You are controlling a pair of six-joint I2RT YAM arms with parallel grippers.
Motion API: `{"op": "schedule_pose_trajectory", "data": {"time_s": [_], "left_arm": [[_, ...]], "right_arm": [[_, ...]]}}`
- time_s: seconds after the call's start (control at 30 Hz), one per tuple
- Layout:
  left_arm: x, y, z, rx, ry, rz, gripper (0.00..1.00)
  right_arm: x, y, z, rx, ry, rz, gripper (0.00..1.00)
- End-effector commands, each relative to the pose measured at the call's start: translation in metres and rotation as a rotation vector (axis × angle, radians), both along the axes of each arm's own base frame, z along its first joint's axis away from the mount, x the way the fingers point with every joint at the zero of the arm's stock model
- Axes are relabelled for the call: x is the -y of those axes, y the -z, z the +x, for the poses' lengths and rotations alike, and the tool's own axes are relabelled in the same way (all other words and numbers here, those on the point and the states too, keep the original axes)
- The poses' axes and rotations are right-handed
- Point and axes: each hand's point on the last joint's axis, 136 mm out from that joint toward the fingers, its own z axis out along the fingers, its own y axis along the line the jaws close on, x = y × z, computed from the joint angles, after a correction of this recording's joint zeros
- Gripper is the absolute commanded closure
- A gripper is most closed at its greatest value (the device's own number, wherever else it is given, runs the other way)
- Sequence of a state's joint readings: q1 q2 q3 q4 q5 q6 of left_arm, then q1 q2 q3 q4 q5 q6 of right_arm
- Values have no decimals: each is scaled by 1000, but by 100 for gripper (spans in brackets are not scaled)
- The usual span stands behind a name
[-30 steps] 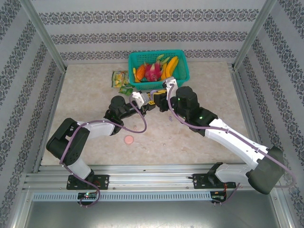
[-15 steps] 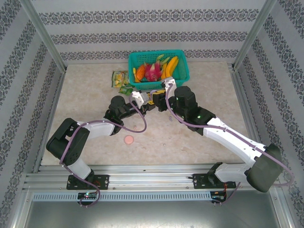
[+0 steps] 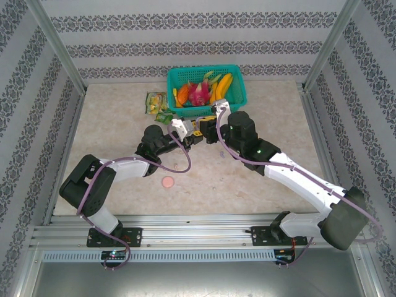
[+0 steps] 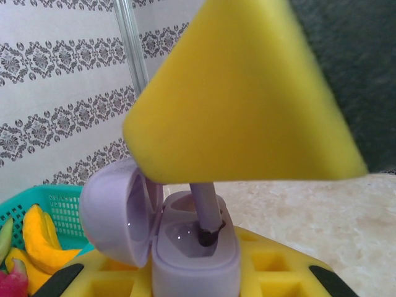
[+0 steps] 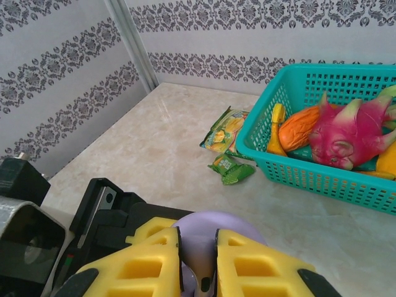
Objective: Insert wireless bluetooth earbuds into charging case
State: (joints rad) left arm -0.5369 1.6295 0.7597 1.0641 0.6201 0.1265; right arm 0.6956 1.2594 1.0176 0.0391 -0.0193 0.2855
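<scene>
My left gripper [image 4: 195,275] is shut on the body of an open lilac charging case [image 4: 193,257], whose lid [image 4: 116,210] swings out to the left. A pale lilac earbud [image 4: 206,207] stands stem-down in one socket of the case. My right gripper [image 5: 198,250] is shut on that earbud [image 5: 198,265], and its yellow finger [image 4: 247,93] looms over the case. In the top view the left gripper [image 3: 187,131] and the right gripper [image 3: 207,126] meet tip to tip mid-table. The earbud's tip is dark where it enters the socket.
A teal basket [image 3: 204,68] of toy fruit stands at the back; its wall [image 5: 322,179] is close on the right. Green snack packets [image 3: 156,103] lie left of it. A round pink disc [image 3: 167,182] rests on the table nearer the left arm.
The right arm has edged slightly left and back toward the left gripper. The left arm has stayed put with the case.
</scene>
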Motion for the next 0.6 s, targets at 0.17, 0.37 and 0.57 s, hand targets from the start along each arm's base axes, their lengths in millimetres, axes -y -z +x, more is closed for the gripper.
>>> {"op": "schedule_pose_trajectory", "data": {"time_s": [0.17, 0.37, 0.57], "left_arm": [[5, -40, -13, 106, 40, -65, 100], [5, -41, -12, 107, 34, -67, 100], [5, -42, -11, 114, 29, -65, 100]], "right_arm": [[-1, 9, 6, -19, 0, 4, 82], [-3, 19, -1, -50, -30, -11, 83], [7, 22, -3, -49, -6, -27, 83]]}}
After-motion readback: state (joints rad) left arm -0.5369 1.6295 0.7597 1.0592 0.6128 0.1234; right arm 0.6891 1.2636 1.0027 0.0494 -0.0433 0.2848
